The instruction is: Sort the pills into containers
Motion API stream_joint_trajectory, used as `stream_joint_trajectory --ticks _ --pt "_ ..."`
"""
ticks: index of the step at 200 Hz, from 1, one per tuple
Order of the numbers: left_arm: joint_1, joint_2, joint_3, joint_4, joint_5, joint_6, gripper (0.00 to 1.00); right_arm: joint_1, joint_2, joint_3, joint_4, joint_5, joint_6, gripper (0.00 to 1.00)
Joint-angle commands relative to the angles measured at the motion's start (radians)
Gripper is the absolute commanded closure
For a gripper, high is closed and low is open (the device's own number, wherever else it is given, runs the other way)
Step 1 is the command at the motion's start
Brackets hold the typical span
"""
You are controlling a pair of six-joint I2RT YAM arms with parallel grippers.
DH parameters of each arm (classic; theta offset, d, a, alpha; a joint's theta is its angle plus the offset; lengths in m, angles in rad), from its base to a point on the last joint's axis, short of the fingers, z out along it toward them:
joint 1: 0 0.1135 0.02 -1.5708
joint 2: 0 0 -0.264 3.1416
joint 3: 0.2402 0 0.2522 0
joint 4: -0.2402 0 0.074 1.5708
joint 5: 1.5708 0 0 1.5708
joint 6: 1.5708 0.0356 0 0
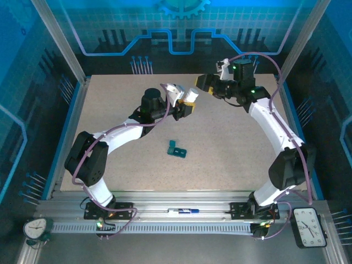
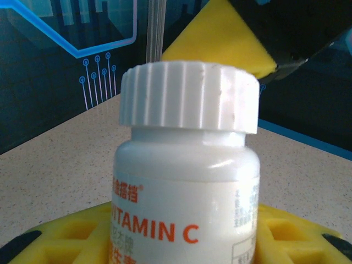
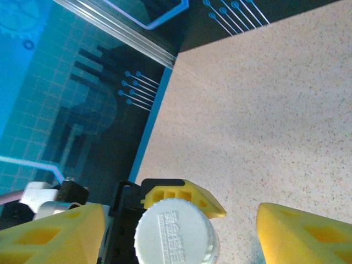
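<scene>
- Two arms meet in the upper middle of the top view, above the speckled worktop.
- Of these, the left end effector is clenched on a white bottle, which it holds off the worktop.
- Centre frame in the left wrist view, the bottle's label carries orange "VITAMIN C" lettering under a ribbed white cap. The left arm's yellow fingers flank its lower body along the bottom edge.
- Just right of the bottle in the top view, the right end effector is released.
- Along the bottom of the right wrist view, its yellow fingers sit at lower left and lower right. The cap lies between them, with a clear gap on each side.
- One of those yellow fingers also shows behind the cap at the top of the left wrist view.
- Near the centre of the top view, the dark teal pill box lies on the worktop, below the bottle and well apart from both end effectors. It is too small to tell how its lids stand.
- A clock sits in the lower left corner of the top view.
- Another clock sits in the lower right corner.
- A pen lies on the rail between the arm bases.
</scene>
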Motion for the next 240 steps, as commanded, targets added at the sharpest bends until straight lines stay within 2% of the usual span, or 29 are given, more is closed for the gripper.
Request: stream_joint_trajectory --ticks 1,34,57,128,158,184,207,240 --pt "-0.008 -0.038 0.011 0.006 -0.006 0.022 1.0 0.037 0.031 0.051 -0.096 0.039 -0.055 0.26" --pt "-0.011 -0.038 0.011 0.004 -0.005 0.023 1.0 0.075 0.064 0.096 -0.135 0.048 -0.086 0.27" --pt "-0.011 -0.038 0.011 0.003 -0.005 0.024 1.0 0.086 0.072 0.111 -0.147 0.051 -0.094 0.31" --pt "-0.012 -0.039 0.007 0.013 -0.002 0.02 1.0 0.084 0.052 0.081 -0.125 0.05 -0.114 0.54" --pt "-0.008 -0.044 -0.005 0.04 0.018 0.0 1.0 0.065 0.006 -0.02 0.045 -0.044 -0.184 0.56" --pt "0.01 -0.035 -0.006 0.08 0.083 -0.06 1.0 0.024 -0.023 -0.126 0.26 -0.215 -0.247 0.55" --pt "0.026 -0.026 -0.008 0.124 0.134 -0.121 1.0 0.009 -0.019 -0.137 0.272 -0.281 -0.285 0.56" --pt "0.047 -0.015 -0.008 0.157 0.172 -0.176 1.0 -0.018 -0.025 -0.143 0.27 -0.303 -0.303 0.57"
